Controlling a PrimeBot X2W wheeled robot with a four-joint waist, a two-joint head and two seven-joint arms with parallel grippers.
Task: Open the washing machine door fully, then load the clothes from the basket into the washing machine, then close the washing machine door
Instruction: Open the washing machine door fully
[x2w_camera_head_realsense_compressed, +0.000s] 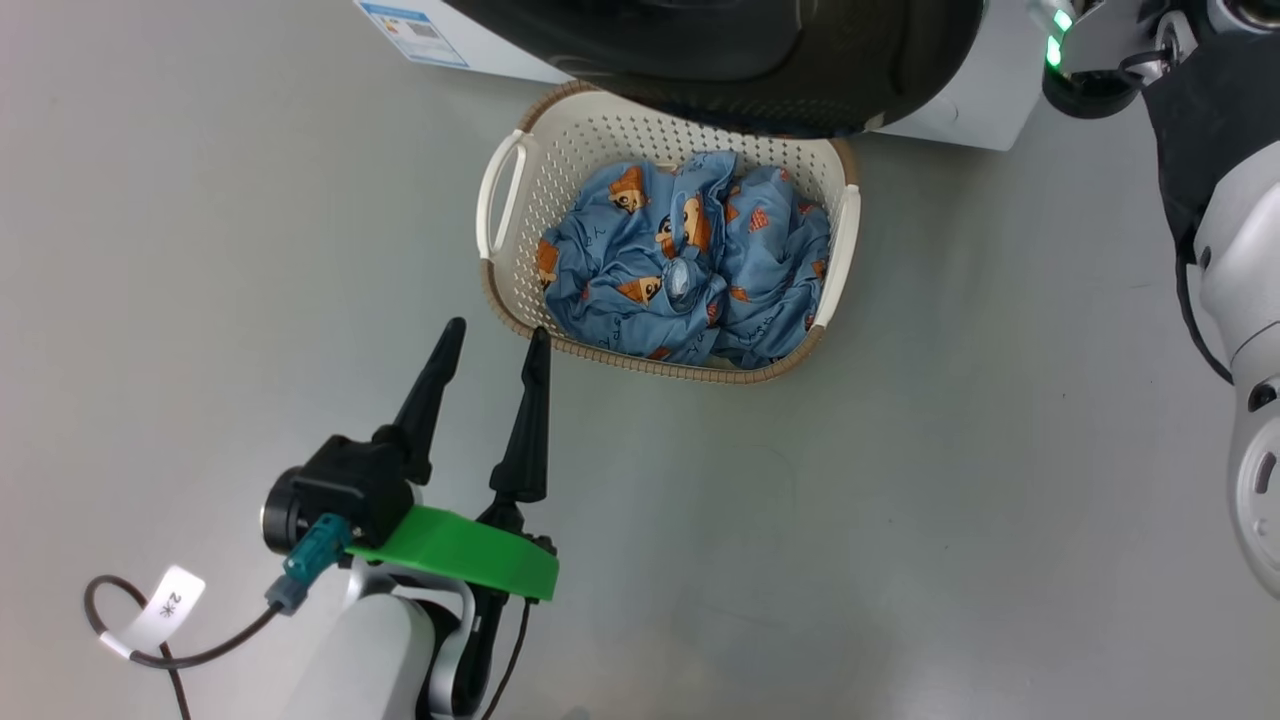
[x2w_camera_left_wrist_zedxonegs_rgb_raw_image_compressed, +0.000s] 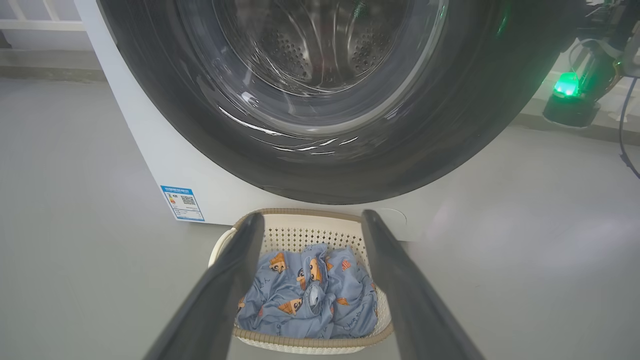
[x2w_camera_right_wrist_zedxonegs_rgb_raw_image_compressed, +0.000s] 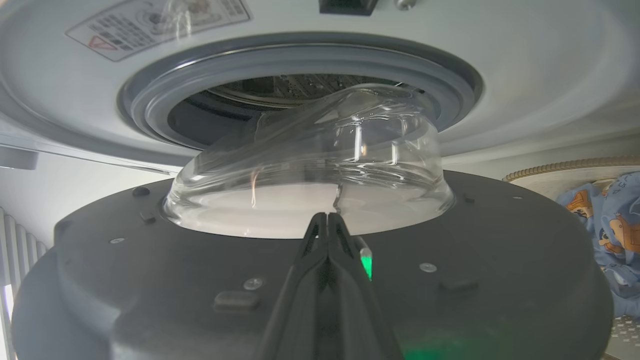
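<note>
My left gripper (x2w_camera_head_realsense_compressed: 497, 330), jaws spread, hovers beside the basket (x2w_camera_head_realsense_compressed: 650, 368) holding the clothes (x2w_camera_head_realsense_compressed: 690, 260), under the open washing machine door (x2w_camera_left_wrist_zedxonegs_rgb_raw_image_compressed: 350, 172). My right gripper (x2w_camera_right_wrist_zedxonegs_rgb_raw_image_compressed: 327, 220) is pinched together, empty. The blue label (x2w_camera_left_wrist_zedxonegs_rgb_raw_image_compressed: 182, 202) is unreadable.

The basket (x2w_camera_head_realsense_compressed: 600, 135) is small and cream, with little holes and a brown rim. It sits just past the tips of the left gripper (x2w_camera_head_realsense_compressed: 497, 330), a bit to their right. The clothes (x2w_camera_head_realsense_compressed: 680, 260) lie bunched up inside it, blue with small orange figures. Behind the basket stands the big white washing machine (x2w_camera_head_realsense_compressed: 960, 110). The round, black washing machine door (x2w_camera_head_realsense_compressed: 750, 50), with its clear glass bowl, stands open over the basket's far edge, right in front of the right gripper (x2w_camera_right_wrist_zedxonegs_rgb_raw_image_compressed: 327, 217).
</note>
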